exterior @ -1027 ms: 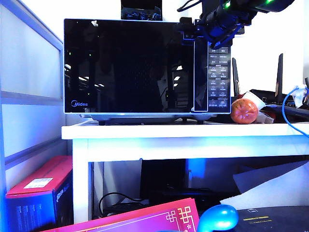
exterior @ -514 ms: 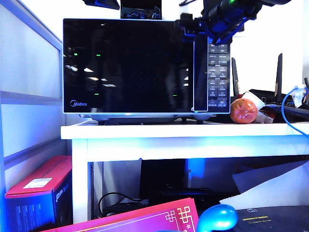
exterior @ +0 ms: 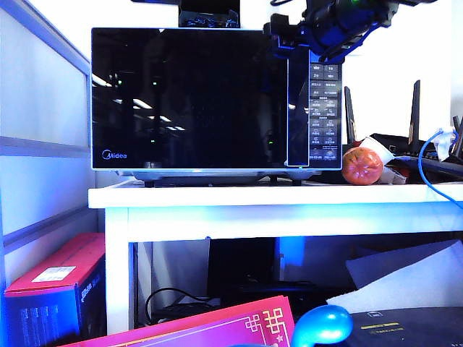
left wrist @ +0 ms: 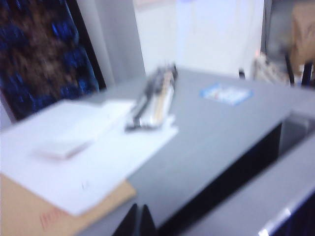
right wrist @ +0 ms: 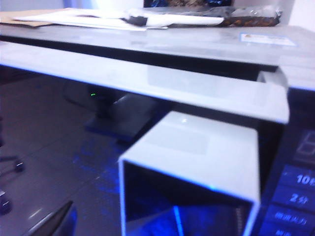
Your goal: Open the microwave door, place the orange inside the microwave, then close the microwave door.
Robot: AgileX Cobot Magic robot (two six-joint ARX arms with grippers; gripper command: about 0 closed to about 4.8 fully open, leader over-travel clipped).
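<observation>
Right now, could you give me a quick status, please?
Right gripper open at door handle top. Left gripper above microwave, looks shut. Orange waiting beside microwave.

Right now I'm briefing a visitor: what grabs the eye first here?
The big black Midea microwave on the white table, its door not visibly open. The right gripper hovers at the handle's top; the orange waits beside the button panel.

You see a microwave door (exterior: 188,97) of glossy black glass, mirror-smooth. The orange (exterior: 362,165) shows a shiny skin. The table (exterior: 275,196) is smooth, painted white.
</observation>
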